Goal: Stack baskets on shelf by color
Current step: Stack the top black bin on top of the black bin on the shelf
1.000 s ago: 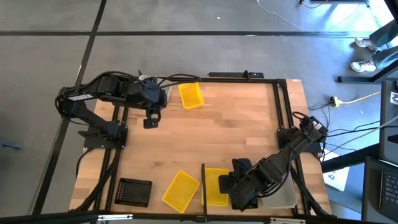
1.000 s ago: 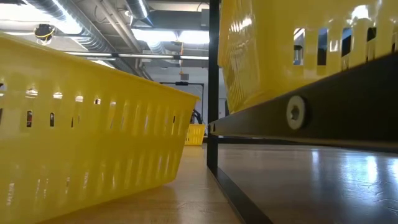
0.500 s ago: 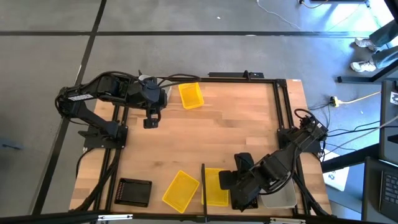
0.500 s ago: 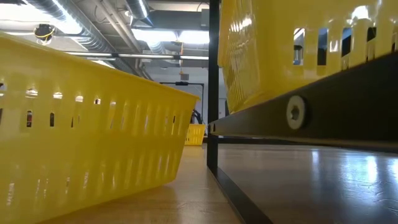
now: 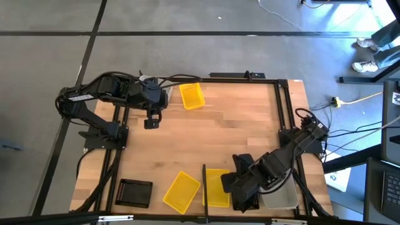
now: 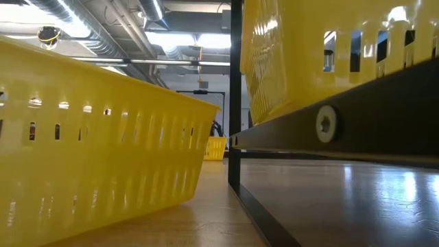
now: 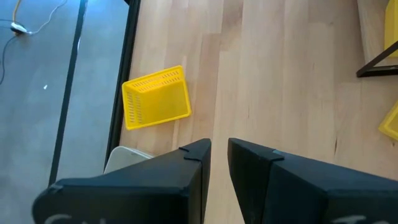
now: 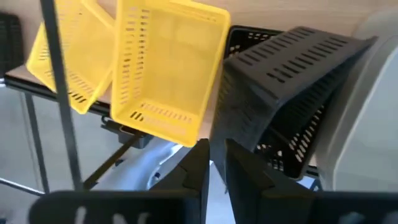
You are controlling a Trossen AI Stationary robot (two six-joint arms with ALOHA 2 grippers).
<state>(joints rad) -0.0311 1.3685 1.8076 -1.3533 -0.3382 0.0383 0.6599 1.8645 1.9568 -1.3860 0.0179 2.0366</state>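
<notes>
Looking straight down first: finding the left pincer (image 5: 151, 123) hanging over the table (image 5: 237, 119) toward 10 o'clock, with nothing under it but bare planks. Spotting a far yellow basket (image 5: 192, 95) at 12 o'clock, well apart from the rest. Noting a flat black basket (image 5: 135, 192) at 7 o'clock and a tilted yellow basket (image 5: 182, 190) at 6 o'clock, just beside the shelf's thin dark divider (image 5: 204, 178). Past that divider, seeing a shelf-side yellow basket (image 5: 217, 187), then the right arm (image 5: 281, 161) reaching in toward 5 o'clock, and a grey-white basket (image 5: 282, 197) partly under it.

Turning to the low view: filling the near ground, the tilted yellow basket on one side of the divider post and the shelf-side yellow basket raised on the other, above a dark rail with a round screw head (image 6: 324, 123); far off, catching the far yellow basket small between them.

Checking the left wrist view: fingers (image 7: 198, 168) drawn almost together, a slim gap only, pinching nothing, with the far yellow basket ahead on the wood.

Checking the right wrist view: right pincer (image 8: 216, 152) close against the shelf-side yellow basket and a leaning black basket (image 8: 280, 93) tipped up on its side, touching the grey-white basket. Cannot tell whether that pincer pinches anything.
</notes>
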